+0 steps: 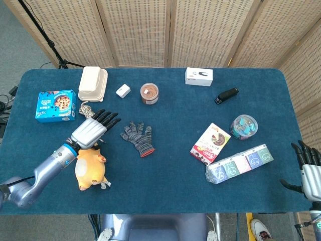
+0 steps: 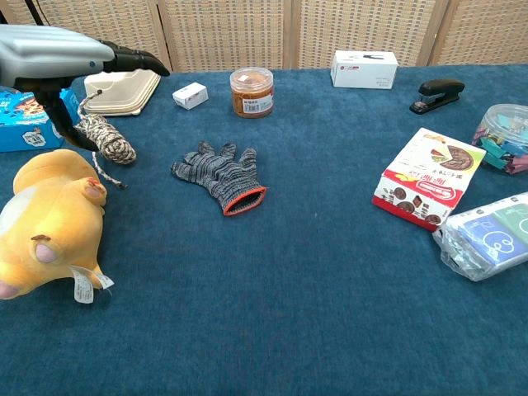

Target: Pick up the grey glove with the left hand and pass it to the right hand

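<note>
The grey knitted glove [image 1: 138, 137] with an orange cuff lies flat on the blue table, fingers pointing away from me; the chest view has the same glove [image 2: 221, 176] left of centre. My left hand [image 1: 94, 128] hovers open just left of it, fingers spread and stretched toward the glove, above the yellow plush. In the chest view the left hand [image 2: 66, 56] shows at the upper left, holding nothing. My right hand [image 1: 308, 170] stays at the table's right edge, fingers apart and empty.
A yellow plush toy [image 1: 90, 164] lies under my left forearm. A rope bundle [image 1: 92, 117], blue cookie box [image 1: 55, 105] and cream container [image 1: 92, 83] are behind it. A jar [image 1: 149, 93], snack box [image 1: 210, 143], wrapped packets [image 1: 239, 163], clip tub [image 1: 244, 126] and stapler [image 1: 226, 95] lie to the right.
</note>
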